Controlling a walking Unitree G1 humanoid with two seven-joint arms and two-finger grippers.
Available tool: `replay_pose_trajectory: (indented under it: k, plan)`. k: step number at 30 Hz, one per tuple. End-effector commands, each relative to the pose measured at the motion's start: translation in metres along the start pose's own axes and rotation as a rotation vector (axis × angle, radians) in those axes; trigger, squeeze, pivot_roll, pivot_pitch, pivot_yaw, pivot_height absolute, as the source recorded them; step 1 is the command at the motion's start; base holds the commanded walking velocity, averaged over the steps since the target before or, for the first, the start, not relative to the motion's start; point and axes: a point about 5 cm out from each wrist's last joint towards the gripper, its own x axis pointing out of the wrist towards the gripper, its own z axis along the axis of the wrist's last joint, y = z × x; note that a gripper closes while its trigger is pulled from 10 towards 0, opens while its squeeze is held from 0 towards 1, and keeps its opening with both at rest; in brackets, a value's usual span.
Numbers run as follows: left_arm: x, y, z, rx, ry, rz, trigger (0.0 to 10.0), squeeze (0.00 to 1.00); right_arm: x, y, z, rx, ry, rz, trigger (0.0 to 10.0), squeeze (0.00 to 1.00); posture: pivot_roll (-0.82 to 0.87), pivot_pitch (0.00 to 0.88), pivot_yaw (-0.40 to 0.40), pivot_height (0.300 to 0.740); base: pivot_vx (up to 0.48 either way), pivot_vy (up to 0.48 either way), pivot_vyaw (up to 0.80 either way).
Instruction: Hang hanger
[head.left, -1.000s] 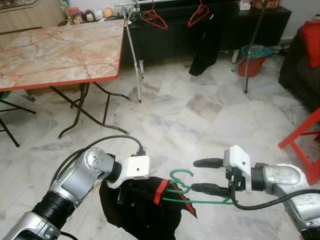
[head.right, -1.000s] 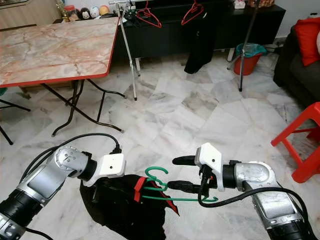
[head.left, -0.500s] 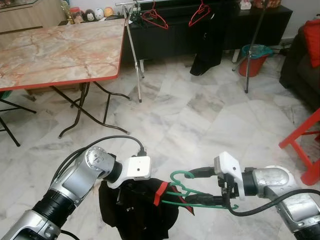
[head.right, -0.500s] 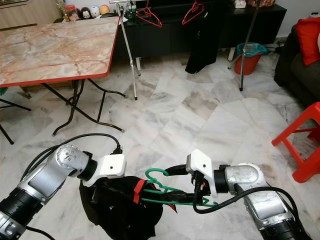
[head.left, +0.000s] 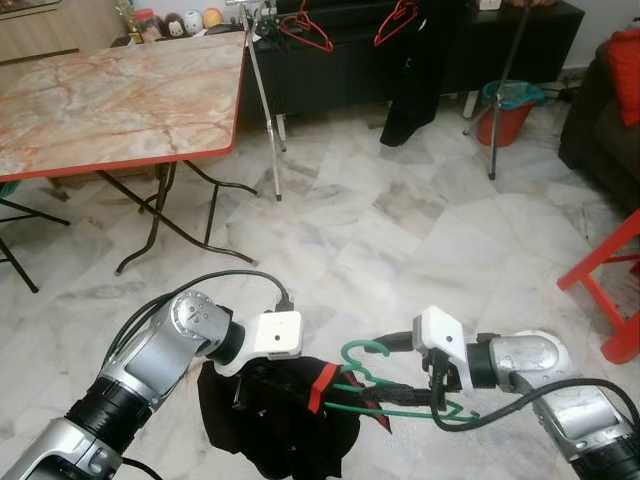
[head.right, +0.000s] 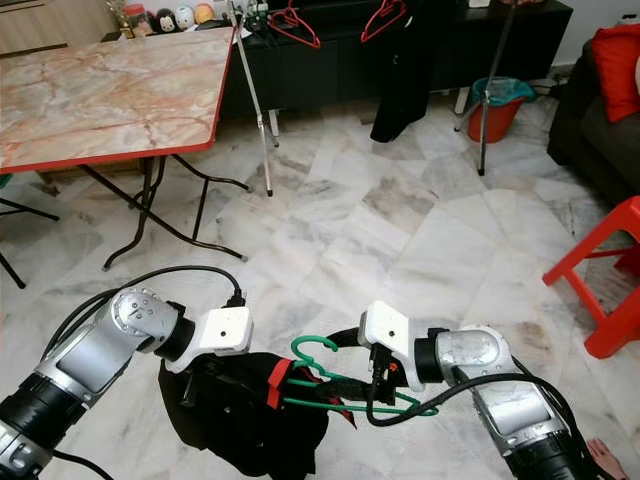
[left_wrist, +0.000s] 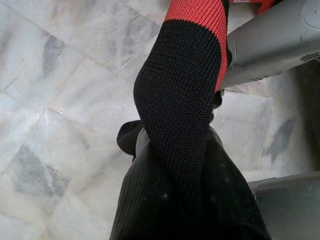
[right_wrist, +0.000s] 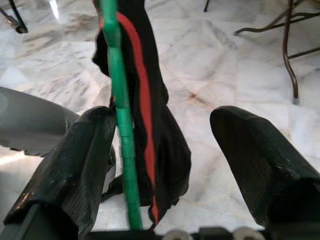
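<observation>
A green wire hanger (head.left: 385, 396) sits threaded into a black garment with red trim (head.left: 275, 418), its hook (head.left: 362, 349) sticking up. My left gripper (head.left: 245, 385) is shut on the garment, which hangs from it above the floor; its fingers are buried in the cloth (left_wrist: 185, 125). My right gripper (head.left: 396, 368) is open, one finger above and one below the hanger's shoulder. In the right wrist view the green wire (right_wrist: 120, 125) runs close beside one finger (right_wrist: 75, 165); the other finger (right_wrist: 260, 160) stands well apart.
A clothes rack (head.left: 262, 90) stands at the far side, with two red hangers (head.left: 300, 25) and a hanging black garment (head.left: 415, 70). A marble-top folding table (head.left: 110, 90) is at the left. A red stool (head.left: 610, 290), a red bucket (head.left: 505, 110) and a sofa are at the right.
My right gripper has slid left along the hanger toward the garment and dropped a little. The left arm still holds the garment in place.
</observation>
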Motion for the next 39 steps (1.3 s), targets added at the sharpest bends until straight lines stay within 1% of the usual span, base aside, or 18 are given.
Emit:
replay_pose_trajectory:
  k: [1,6,7,8,9,21,39]
  plan:
    - [-0.008,0.003,0.008,0.031,-0.015,0.012,10.0,0.00,0.000,-0.003,0.004,-0.008,-0.011,-0.012,10.0,0.00,-0.18,0.115,0.100,0.740,0.000,0.000,0.00]
    - [-0.008,0.004,0.008,0.030,-0.019,0.012,10.0,0.00,0.002,0.000,-0.002,-0.004,0.012,0.007,10.0,0.00,-0.18,0.117,0.103,0.740,0.000,0.000,0.00]
    - [-0.008,0.004,0.009,0.031,-0.018,0.014,10.0,0.00,0.003,0.000,-0.004,-0.003,0.018,0.008,2.6,0.00,-0.17,0.120,0.103,0.740,0.000,0.000,0.00]
    - [-0.008,0.004,0.009,0.032,-0.017,0.016,10.0,0.00,0.004,0.000,-0.004,-0.003,0.020,0.007,2.6,0.00,-0.17,0.120,0.103,0.740,0.000,0.000,0.00]
    - [-0.009,0.005,0.009,0.032,-0.015,0.018,10.0,0.00,0.004,0.000,-0.005,-0.001,0.019,0.010,0.0,0.00,-0.17,0.122,0.103,0.740,0.000,0.000,0.00]
    - [-0.010,0.006,0.009,0.033,-0.015,0.023,10.0,0.00,0.005,-0.003,-0.005,0.000,0.011,-0.004,0.0,0.00,-0.17,0.119,0.102,0.740,0.000,0.000,0.00]
    - [-0.011,0.007,0.009,0.040,-0.012,0.025,10.0,0.00,0.006,-0.003,-0.008,0.008,0.013,-0.002,0.0,0.00,-0.17,0.120,0.103,0.740,0.000,0.000,0.00]
